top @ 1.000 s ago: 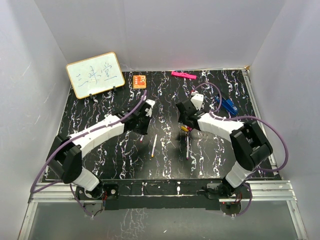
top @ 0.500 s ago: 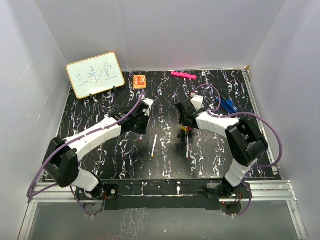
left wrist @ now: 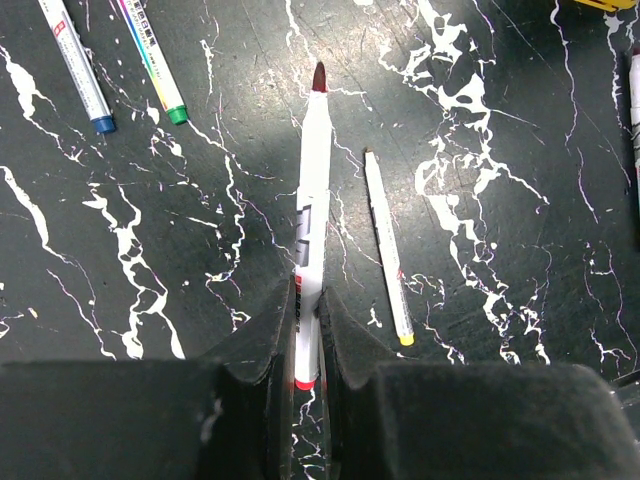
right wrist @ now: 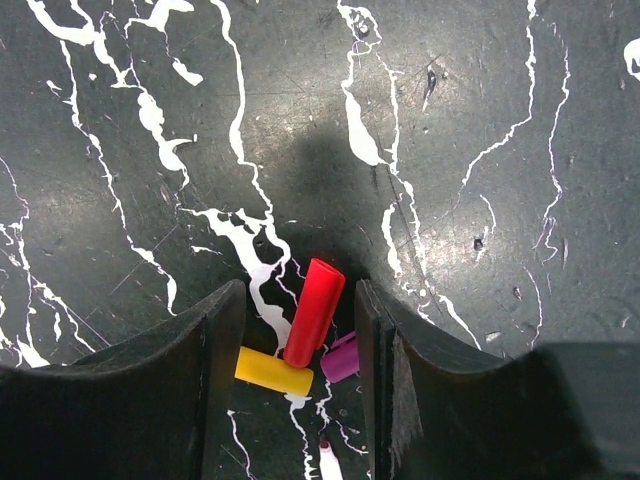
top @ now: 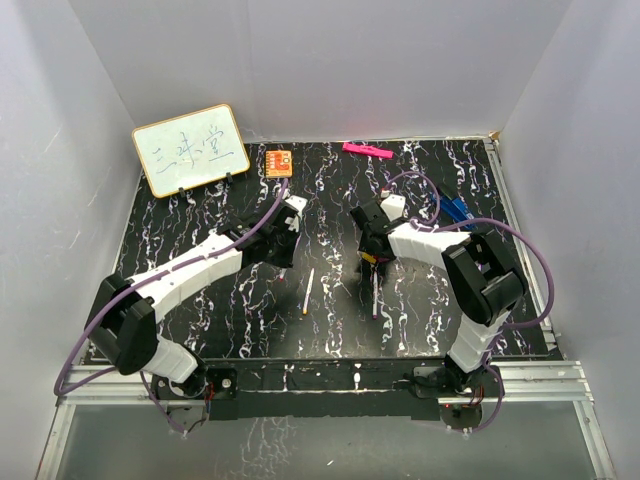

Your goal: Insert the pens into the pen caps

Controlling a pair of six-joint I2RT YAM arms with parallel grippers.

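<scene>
In the right wrist view the right gripper (right wrist: 300,305) has its jaws apart, straddling three caps on the worktop (right wrist: 500,150). The yellow cap (right wrist: 272,372) lies lowest and the purple cap (right wrist: 342,356) is just beside it. The red cap (right wrist: 314,310) sits between the jaws, its long axis leaning toward the upper right, and the right arm is nearer it. In the left wrist view the left gripper (left wrist: 308,335) is clamped on the tail of the red-tipped pen (left wrist: 312,200). Its barrel runs up the frame, tip pointing away from the jaws.

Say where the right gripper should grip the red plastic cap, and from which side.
Pinch the short red plastic cap across its free far half, coming straight down with the open right gripper; its near end overlaps the yellow cap beside the purple cap.
</scene>
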